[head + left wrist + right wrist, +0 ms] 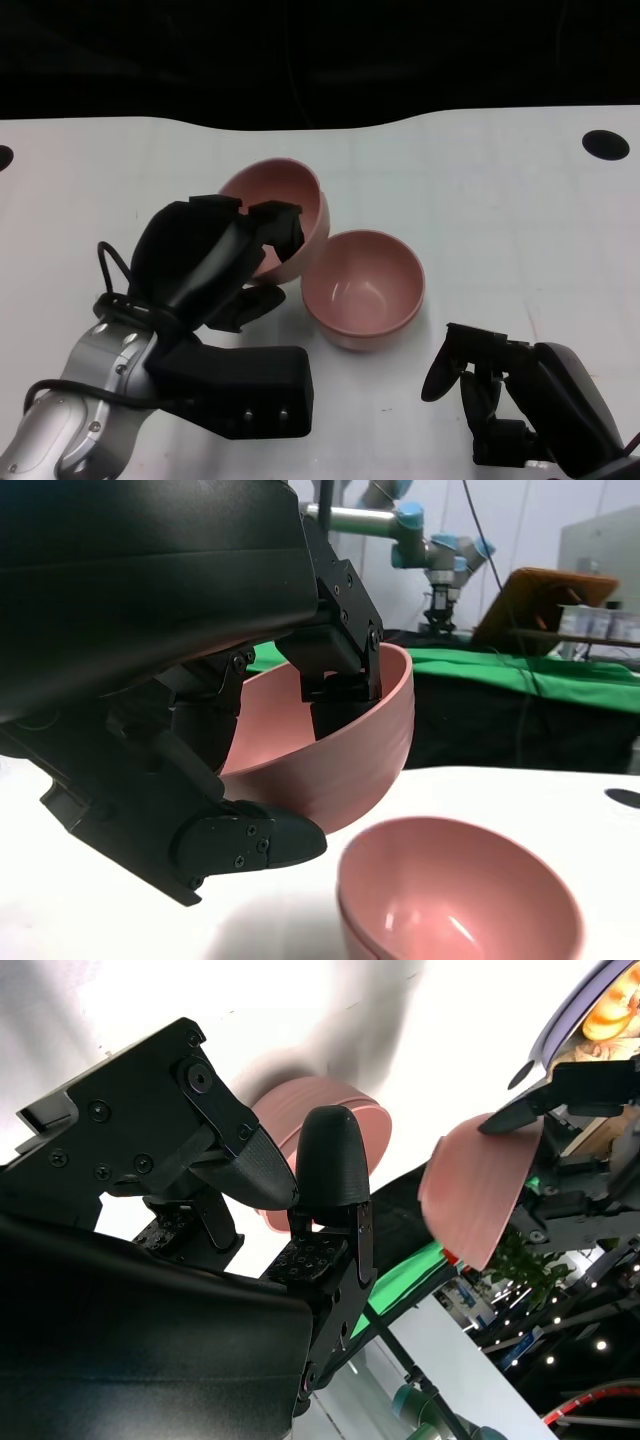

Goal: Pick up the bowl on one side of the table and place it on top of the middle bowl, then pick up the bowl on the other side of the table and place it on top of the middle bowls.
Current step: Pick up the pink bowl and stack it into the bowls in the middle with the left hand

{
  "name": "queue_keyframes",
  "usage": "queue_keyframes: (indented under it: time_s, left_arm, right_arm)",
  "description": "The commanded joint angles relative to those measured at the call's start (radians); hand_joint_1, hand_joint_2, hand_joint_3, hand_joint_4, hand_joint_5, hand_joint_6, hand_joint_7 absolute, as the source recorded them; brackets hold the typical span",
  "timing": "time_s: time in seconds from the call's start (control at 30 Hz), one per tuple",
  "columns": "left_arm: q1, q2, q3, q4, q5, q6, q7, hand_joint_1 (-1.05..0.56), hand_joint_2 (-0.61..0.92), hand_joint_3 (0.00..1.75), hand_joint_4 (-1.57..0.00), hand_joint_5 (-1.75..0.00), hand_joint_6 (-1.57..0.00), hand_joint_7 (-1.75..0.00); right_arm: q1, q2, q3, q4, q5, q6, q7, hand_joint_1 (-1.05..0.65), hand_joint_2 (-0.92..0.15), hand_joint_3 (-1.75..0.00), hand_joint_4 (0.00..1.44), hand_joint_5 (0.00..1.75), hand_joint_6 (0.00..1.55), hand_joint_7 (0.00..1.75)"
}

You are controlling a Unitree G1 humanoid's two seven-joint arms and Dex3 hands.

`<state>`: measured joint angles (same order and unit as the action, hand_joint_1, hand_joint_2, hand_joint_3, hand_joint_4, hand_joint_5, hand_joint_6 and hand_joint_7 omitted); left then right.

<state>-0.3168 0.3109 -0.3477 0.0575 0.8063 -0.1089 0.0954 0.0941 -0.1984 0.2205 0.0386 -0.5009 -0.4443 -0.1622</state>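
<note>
Bowl [285,200], tilted at frame centre beside the stack [363,288], looks light, rigid and slick, so my left hand [215,255] pinches its rim, while my right hand [500,395] hangs nearly shut, holding nothing.

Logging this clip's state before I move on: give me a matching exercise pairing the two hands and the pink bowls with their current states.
Things:
1. left hand
2. right hand
3. tilted pink bowl
4. pink bowl stack

States:
A. upright on the table
B. empty, low near the table's front edge
C. raised, rim pinched by fingers
D. holding a bowl beside the stack

Pairs: 1-D, 2-B, 3-C, 4-A
</note>
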Motion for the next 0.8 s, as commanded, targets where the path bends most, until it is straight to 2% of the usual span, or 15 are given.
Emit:
queue_keyframes:
  time_s: [0.03,0.1,0.23,0.27,0.3,0.37,0.8]
  left_arm:
    - [-0.047,-0.009,-0.020,0.031,-0.011,-0.021,-0.018,-0.23,0.55,0.92,-0.82,-1.75,-0.82,-1.30]
    - [-0.061,-0.018,-0.031,0.046,-0.013,-0.032,-0.021,-0.24,0.55,0.91,-0.83,-1.75,-0.79,-1.38]
    - [-0.066,-0.018,-0.035,0.054,-0.017,-0.036,-0.018,-0.24,0.55,0.90,-0.83,-1.75,-0.78,-1.40]
    - [-0.084,-0.031,-0.051,0.073,-0.020,-0.044,-0.029,-0.24,0.55,0.90,-0.83,-1.75,-0.77,-1.39]
    - [-0.100,-0.042,-0.065,0.092,-0.021,-0.053,-0.035,-0.26,0.57,0.88,-0.81,-1.75,-0.80,-1.28]
    - [-0.119,-0.056,-0.080,0.115,-0.022,-0.059,-0.044,-0.27,0.59,0.84,-0.81,-1.75,-0.81,-1.24]
    - [-0.125,-0.069,-0.084,0.129,-0.021,-0.066,-0.038,-0.25,0.58,0.91,-0.81,-1.75,-0.77,-1.32]
  right_arm:
    - [0.002,-0.004,-0.003,-0.001,-0.004,0.009,-0.001,-0.12,-0.18,-1.53,0.91,1.75,0.82,1.43]
    - [0.004,-0.004,-0.003,-0.005,-0.005,0.015,0.001,-0.13,-0.19,-1.53,0.90,1.75,0.81,1.43]
    - [0.004,-0.005,-0.002,-0.005,-0.006,0.016,-0.001,-0.13,-0.19,-1.52,0.90,1.75,0.81,1.43]
    - [0.002,-0.005,-0.002,-0.001,-0.008,0.014,-0.004,-0.13,-0.19,-1.52,0.90,1.75,0.81,1.43]
    - [0.000,-0.005,-0.002,0.004,-0.009,0.011,-0.007,-0.12,-0.19,-1.52,0.90,1.75,0.81,1.43]
    - [-0.002,-0.005,-0.002,0.011,-0.009,0.008,-0.010,-0.12,-0.19,-1.52,0.91,1.75,0.81,1.43]
    - [-0.002,-0.005,-0.002,0.007,-0.012,0.015,-0.008,-0.12,-0.20,-1.52,0.91,1.75,0.81,1.44]
